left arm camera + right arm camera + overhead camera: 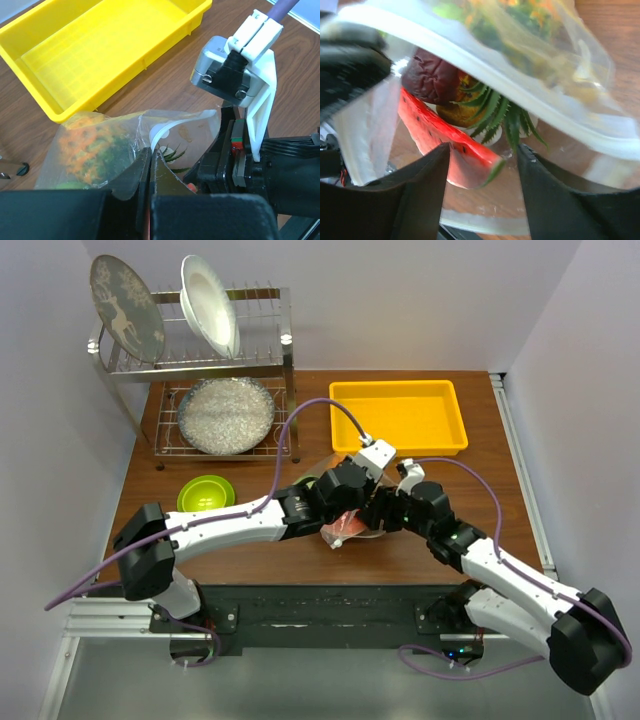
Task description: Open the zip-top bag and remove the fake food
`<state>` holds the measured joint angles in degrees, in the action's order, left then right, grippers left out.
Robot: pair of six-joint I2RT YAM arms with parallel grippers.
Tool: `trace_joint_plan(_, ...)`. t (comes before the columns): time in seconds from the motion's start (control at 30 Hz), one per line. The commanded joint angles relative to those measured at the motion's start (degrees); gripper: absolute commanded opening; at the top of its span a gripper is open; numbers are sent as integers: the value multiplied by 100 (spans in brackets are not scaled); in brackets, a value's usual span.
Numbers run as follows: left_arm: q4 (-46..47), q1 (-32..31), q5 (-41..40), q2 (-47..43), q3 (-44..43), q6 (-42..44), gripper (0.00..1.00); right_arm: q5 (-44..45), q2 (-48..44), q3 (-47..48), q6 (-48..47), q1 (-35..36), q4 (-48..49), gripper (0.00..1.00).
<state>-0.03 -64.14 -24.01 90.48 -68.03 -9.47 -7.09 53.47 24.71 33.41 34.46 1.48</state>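
While the top view puts the zip-top bag [341, 532] at six o'clock of the yellow tray [400, 420], the left wrist shows the left gripper [151, 157] clenched on its film and the right wrist the right gripper [482, 150] released astride the watermelon slice [432, 127], which a skewed close could squirt away

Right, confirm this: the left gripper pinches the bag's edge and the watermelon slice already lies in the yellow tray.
Wrong on the slice. The right wrist view shows the watermelon slice inside the zip-top bag, between the right gripper's open fingers; the yellow tray holds nothing. The left gripper does pinch the bag's edge.
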Motion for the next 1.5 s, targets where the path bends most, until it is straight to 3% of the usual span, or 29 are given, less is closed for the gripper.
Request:
trace_joint_plan(0.0,328,33,124,40,-290,-125,0,-12,14,-106,43,148,476,55)
trace_joint_plan(0.33,320,42,-68,49,-325,-230,0,173,-477,-142,175,316,47,24)
trace_joint_plan(0.37,320,33,-104,49,-325,-239,0,208,-635,-133,166,325,-32,14)
trace_joint_plan(0.5,214,24,-314,40,-281,-257,0,384,-1014,147,149,316,-594,1)
trace_joint_plan(0.93,21,77,-833,-276,106,-450,0,561,-1401,1615,17,325,-2941,0)
trace_joint_plan(1.27,-989,384,-1097,-434,-412,-705,0,559,-1207,2976,-150,316,-4321,0)
trace_joint_plan(1.47,-1218,718,-1053,-654,-133,-916,0,648,-1269,3610,-168,325,-5051,0)
